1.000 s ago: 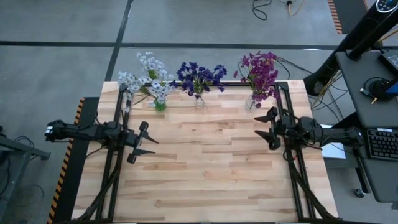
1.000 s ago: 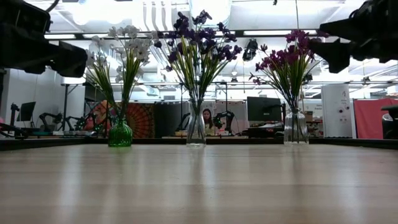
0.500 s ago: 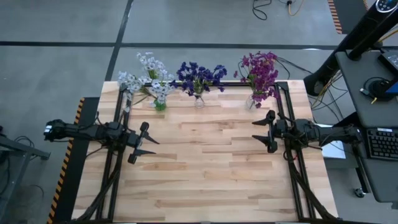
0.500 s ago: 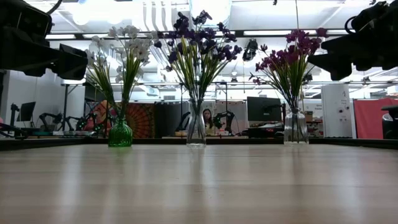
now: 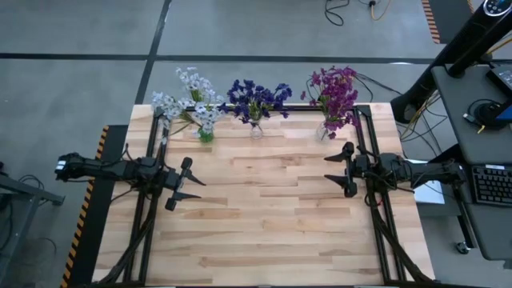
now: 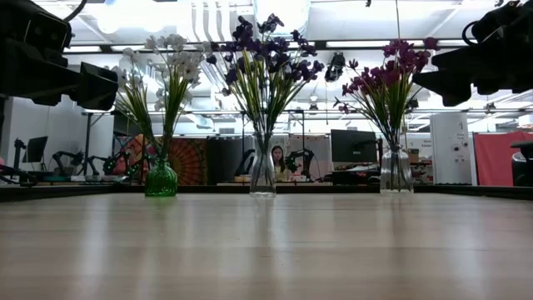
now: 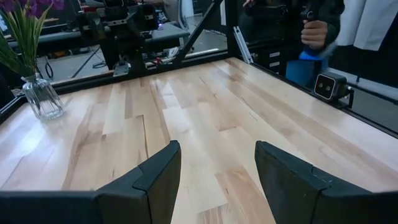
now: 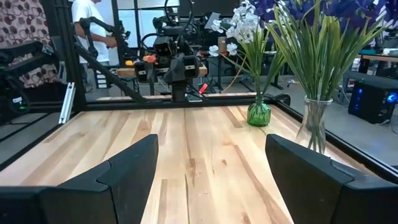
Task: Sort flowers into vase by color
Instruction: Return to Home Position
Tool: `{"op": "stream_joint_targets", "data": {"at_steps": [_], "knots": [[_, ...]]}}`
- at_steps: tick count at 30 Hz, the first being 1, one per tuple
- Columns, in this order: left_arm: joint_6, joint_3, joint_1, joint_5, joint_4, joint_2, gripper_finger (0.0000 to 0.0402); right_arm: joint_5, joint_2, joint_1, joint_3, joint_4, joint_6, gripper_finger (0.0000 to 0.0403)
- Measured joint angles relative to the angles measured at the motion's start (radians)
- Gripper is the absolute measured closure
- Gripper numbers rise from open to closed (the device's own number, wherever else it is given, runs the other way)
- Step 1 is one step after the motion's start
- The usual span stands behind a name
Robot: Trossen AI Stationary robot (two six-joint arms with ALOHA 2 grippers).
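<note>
Three vases stand in a row along the table's far edge. Whitish flowers (image 5: 190,100) stick up from a green vase (image 5: 206,135), dark blue-violet flowers (image 5: 256,96) from a clear vase (image 5: 256,130), and magenta flowers (image 5: 334,92) from a clear vase (image 5: 323,132). My left gripper (image 5: 186,183) hangs open above the table's left side, pointing toward the right, with nothing between its fingers. My right gripper (image 5: 340,169) hangs open above the right side, facing the left one, also empty.
Black frame rails (image 5: 144,216) run along the left and right sides of the wooden table (image 5: 264,224). A person (image 8: 87,28) stands beyond the table's left side, another (image 7: 311,31) beyond its right. A desk with a keyboard (image 5: 492,184) lies to the right.
My right gripper has sunk a little and its wrist has rolled and tipped toward level; then it has stayed still. The flowers and vases have not moved.
</note>
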Motion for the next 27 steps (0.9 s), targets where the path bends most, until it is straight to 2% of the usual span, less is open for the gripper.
{"op": "stream_joint_targets", "data": {"at_steps": [5, 27], "knots": [[0.0, 0.0, 0.0, 0.0, 0.0, 0.003, 0.0212, -0.029, 0.006, -0.001, 0.0, -0.004, -0.003, 0.0115], [0.0, 0.0, 0.0, 0.0, 0.002, 0.004, 0.0212, -0.028, 0.009, -0.003, 0.004, 0.001, 0.021, 0.0115]]}}
